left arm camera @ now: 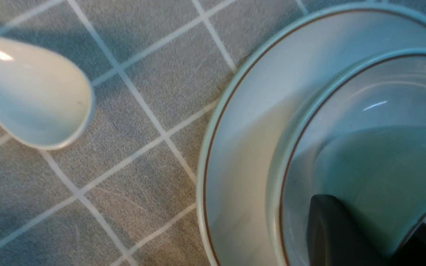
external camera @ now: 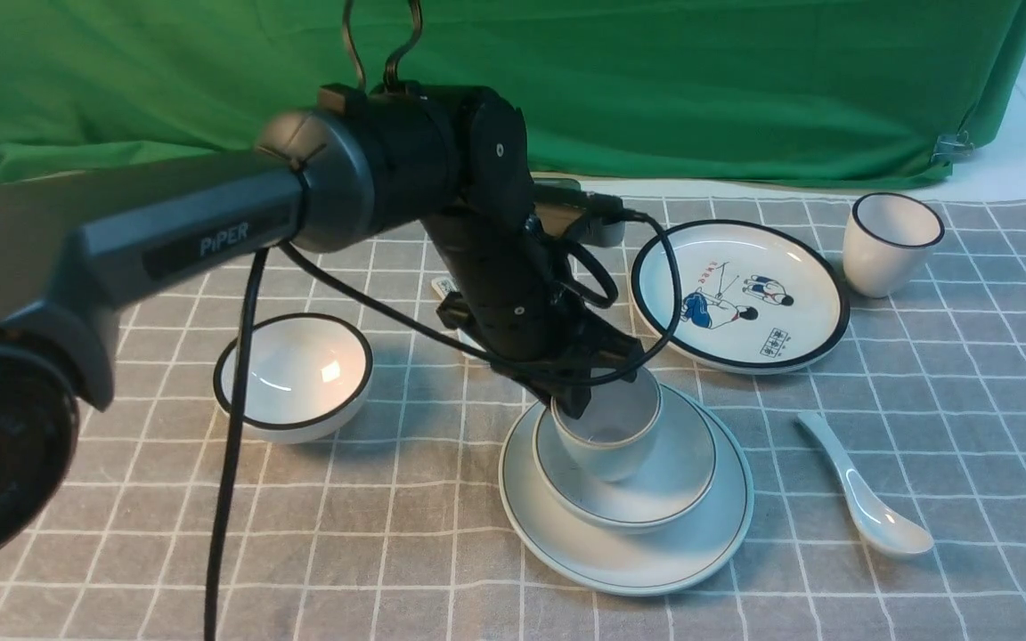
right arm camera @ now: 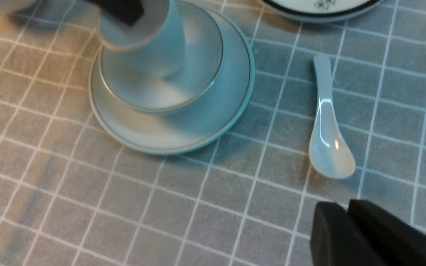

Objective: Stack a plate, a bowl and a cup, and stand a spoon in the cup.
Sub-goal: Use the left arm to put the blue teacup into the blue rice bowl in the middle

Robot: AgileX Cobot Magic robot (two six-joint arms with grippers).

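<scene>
Centrally in the front view, the cup (external camera: 613,450) sits within the bowl (external camera: 687,485), itself on the plate (external camera: 647,570); the spoon (external camera: 869,507) lies apart on the checked surface (external camera: 370,570), right of the stack. The left gripper (external camera: 600,390) reaches over the cup's rim, its fingers set to either side of the wall, appearing to pinch it. The right gripper (right arm camera: 347,210), seen at the lower right of the right wrist view, has its fingertips slightly apart with nothing between them.

Key relation: the spoon lies between the stack and the right gripper, and of the two arms the right appears the better placed to fetch it. Its long axis runs obliquely in the front view, from the handle end at upper left to the broad scoop at lower right. The scoop is thus the end nearer the right gripper, while the handle points away from the robot, its tip beside the plate but not touching.

Judged from this layout, the cup remains to be freed by the left gripper before the spoon is placed. The right gripper would then need to spread, pass beyond the scoop and close across the handle. The spoon must afterwards be turned from flat to upright, scoop downward, and carried leftward to the cup's mouth; contact with the rim could tip the cup.
</scene>
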